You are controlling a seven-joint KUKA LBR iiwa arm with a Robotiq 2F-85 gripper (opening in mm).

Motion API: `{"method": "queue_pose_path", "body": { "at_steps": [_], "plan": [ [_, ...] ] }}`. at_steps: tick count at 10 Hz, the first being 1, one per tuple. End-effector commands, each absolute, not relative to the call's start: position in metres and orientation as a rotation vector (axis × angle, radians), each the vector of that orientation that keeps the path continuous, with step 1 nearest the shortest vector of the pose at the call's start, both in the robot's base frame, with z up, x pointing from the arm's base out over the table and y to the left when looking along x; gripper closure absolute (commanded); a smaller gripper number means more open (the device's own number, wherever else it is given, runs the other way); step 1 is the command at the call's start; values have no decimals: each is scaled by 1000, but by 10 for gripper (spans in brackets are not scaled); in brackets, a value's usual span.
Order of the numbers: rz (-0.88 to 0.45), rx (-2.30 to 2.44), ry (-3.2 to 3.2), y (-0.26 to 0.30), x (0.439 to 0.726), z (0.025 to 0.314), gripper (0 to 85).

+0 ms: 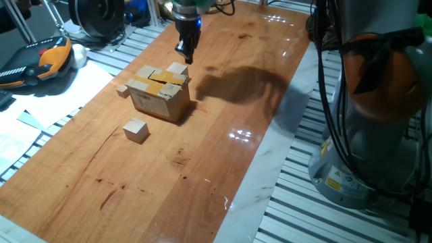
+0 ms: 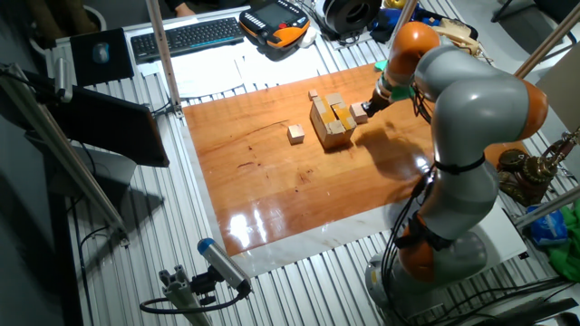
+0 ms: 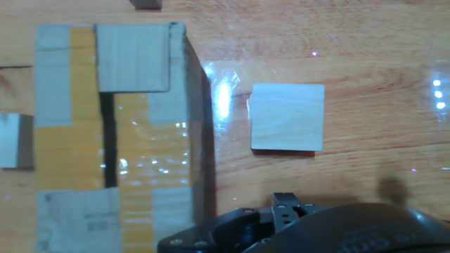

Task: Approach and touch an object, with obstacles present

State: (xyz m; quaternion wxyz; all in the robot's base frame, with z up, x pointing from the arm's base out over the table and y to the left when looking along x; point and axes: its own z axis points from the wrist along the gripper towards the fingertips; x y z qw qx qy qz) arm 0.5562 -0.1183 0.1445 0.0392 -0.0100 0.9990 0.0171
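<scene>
Hand view showed the pale wooden cube [image 3: 287, 117] lying just right of the taped cardboard box [image 3: 112, 140], at about one o'clock from the camera housing, with a narrow strip of bare table [image 3: 365, 56] between cube and box. Seen from one fixed view, the pincer [image 1: 187, 54] hung low over the table's far end, close above the cube [image 1: 178, 69], which sat tucked against the box's far side at roughly twelve o'clock from the box [image 1: 160, 94]. The fingers stood together. A second cube-sized block [image 1: 136, 130] lay at about seven o'clock from the box, and a tiny block [image 1: 122, 90] at nine o'clock, both well clear of the arm. The chief risk appeared to be the box: with the cube so near its wall, a descent drifting slightly boxward could have struck or shoved the cardboard instead.
</scene>
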Motion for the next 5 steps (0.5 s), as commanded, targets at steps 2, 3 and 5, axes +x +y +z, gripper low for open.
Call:
{"method": "queue_pose_path", "body": {
  "at_steps": [2,3,5],
  "plan": [
    [32,-23,3072,-112,554,163,850],
    [30,-23,3072,-108,552,173,850],
    [25,-28,3066,-102,547,183,850]
  ]
}}
